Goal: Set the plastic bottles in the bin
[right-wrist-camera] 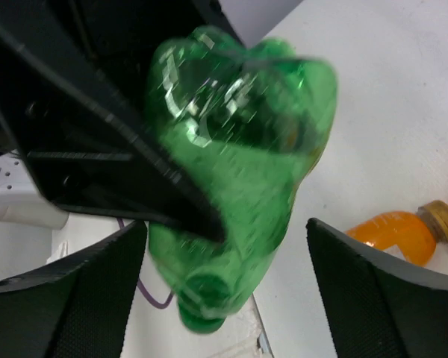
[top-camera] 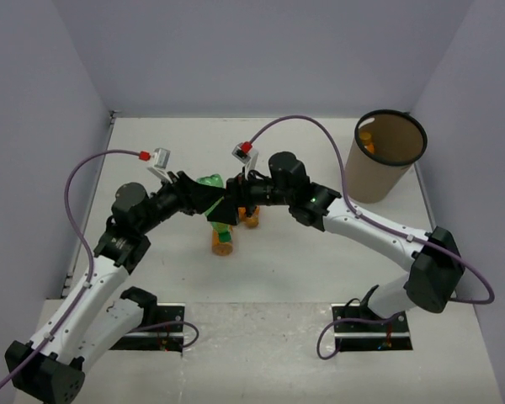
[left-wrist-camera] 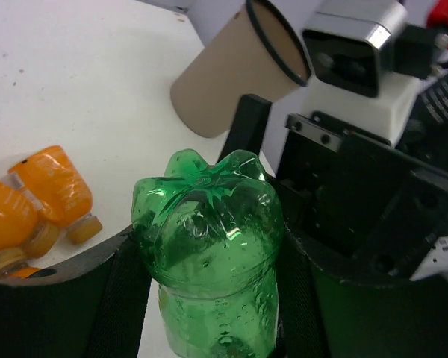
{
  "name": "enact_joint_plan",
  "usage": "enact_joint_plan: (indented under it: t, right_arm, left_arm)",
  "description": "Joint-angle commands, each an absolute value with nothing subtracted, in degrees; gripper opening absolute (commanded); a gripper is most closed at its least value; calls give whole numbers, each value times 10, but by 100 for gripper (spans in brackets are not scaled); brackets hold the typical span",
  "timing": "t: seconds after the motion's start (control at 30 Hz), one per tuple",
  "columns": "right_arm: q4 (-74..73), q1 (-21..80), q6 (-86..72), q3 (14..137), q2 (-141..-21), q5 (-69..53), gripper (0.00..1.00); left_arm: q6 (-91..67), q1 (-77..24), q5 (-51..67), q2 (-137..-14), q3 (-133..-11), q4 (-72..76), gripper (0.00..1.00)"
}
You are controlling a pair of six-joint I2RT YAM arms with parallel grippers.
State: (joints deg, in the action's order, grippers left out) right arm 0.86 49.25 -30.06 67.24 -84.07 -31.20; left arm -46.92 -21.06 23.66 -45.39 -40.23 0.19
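My left gripper (top-camera: 207, 199) (left-wrist-camera: 207, 237) is shut on a translucent green bottle (top-camera: 222, 215) (left-wrist-camera: 209, 201) and holds it above the table, base end up in the left wrist view. My right gripper (top-camera: 236, 199) (right-wrist-camera: 224, 224) is open wide, its fingers (right-wrist-camera: 381, 291) on either side of the same green bottle (right-wrist-camera: 246, 142) without touching it. Orange bottles (top-camera: 223, 242) (top-camera: 251, 220) lie on the table under the grippers; three show in the left wrist view (left-wrist-camera: 56, 183), one and the edge of another in the right wrist view (right-wrist-camera: 392, 235). The tan bin (top-camera: 389, 160) (left-wrist-camera: 231, 74) stands at the far right, an orange bottle (top-camera: 366, 140) inside.
The two grippers meet head-on at the table's middle. Grey walls close in the back and both sides. Purple cables (top-camera: 76, 181) arch over each arm. The arm bases (top-camera: 151, 324) sit at the near edge.
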Motion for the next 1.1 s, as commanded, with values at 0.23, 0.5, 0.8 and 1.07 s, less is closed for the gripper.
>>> enact_joint_plan:
  t: [0.23, 0.5, 0.8, 1.07]
  right_arm:
    - [127, 507, -349, 674, -853, -329, 21]
    - [77, 470, -325, 642, -789, -241, 0]
    - [-245, 151, -251, 731, -661, 15, 1]
    - [-366, -56, -213, 957, -830, 141, 13]
  left_arm:
    - [-483, -225, 275, -393, -369, 105, 6]
    - [-376, -225, 43, -420, -510, -120, 100]
    - [-278, -225, -154, -450, -672, -384, 100]
    - [-242, -225, -89, -392, -587, -369, 100]
